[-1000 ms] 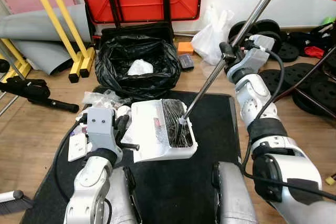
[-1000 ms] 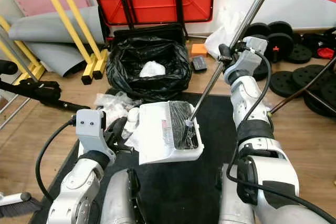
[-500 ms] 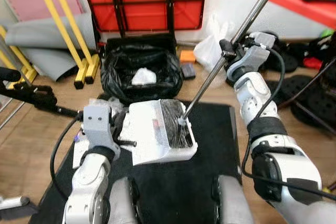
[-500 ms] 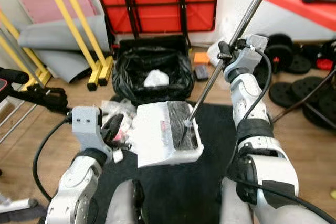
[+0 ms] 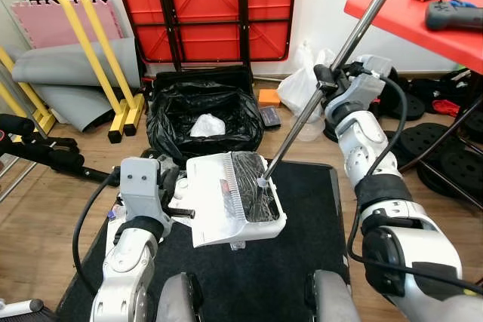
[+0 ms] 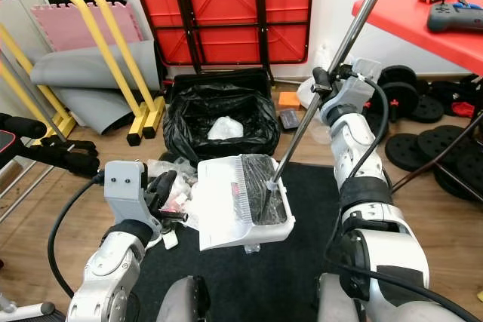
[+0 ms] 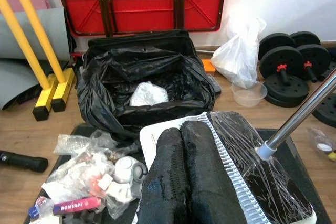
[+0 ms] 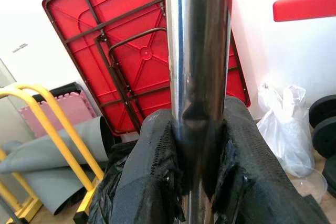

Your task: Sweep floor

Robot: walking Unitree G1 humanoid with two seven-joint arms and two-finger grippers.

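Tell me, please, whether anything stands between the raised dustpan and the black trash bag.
Nothing visible does. The left gripper holds the white dustpan above the black mat, and the open trash bag lies just beyond it, with only air between.

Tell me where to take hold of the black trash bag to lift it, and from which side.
Grip the black trash bag by its bunched rim on the near edge, coming from above on the robot's side. The bag stands open with soft, crumpled walls, so only the gathered rim offers something to pinch. Both hands are busy: the left hand holds the dustpan, the right hand the broom pole.
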